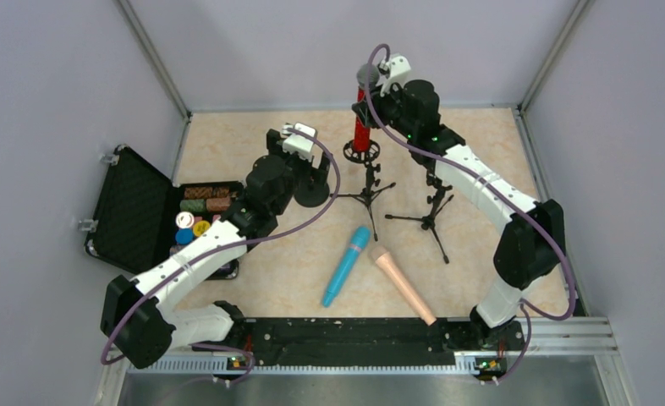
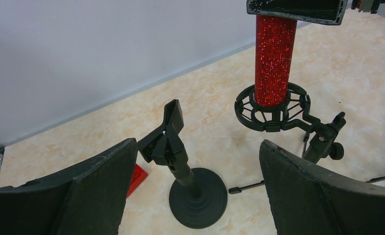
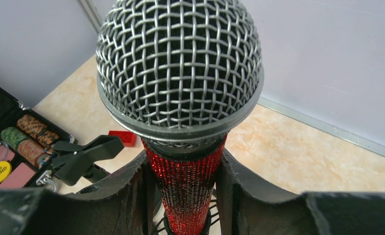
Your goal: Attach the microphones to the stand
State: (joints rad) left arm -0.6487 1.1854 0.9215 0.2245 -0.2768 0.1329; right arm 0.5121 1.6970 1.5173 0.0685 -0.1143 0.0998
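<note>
My right gripper (image 3: 185, 166) is shut on the glittery red microphone (image 3: 188, 188) just below its grey mesh head (image 3: 180, 63). It holds the microphone upright (image 1: 362, 125), and the lower end sits inside the black ring holder (image 2: 271, 110) of a tripod stand (image 1: 368, 188). The cyan-blue microphone (image 1: 346, 265) and the peach-pink microphone (image 1: 403, 283) lie side by side on the table near the front. My left gripper (image 2: 198, 144) is open, with its fingers short of a round-based clip stand (image 2: 173, 147) and not touching it.
A second tripod stand (image 1: 431, 207) stands right of the first. An open black case (image 1: 134, 211) with poker chips lies at the left. A small red block (image 2: 136, 178) lies by the clip stand. Grey walls close in the back and sides.
</note>
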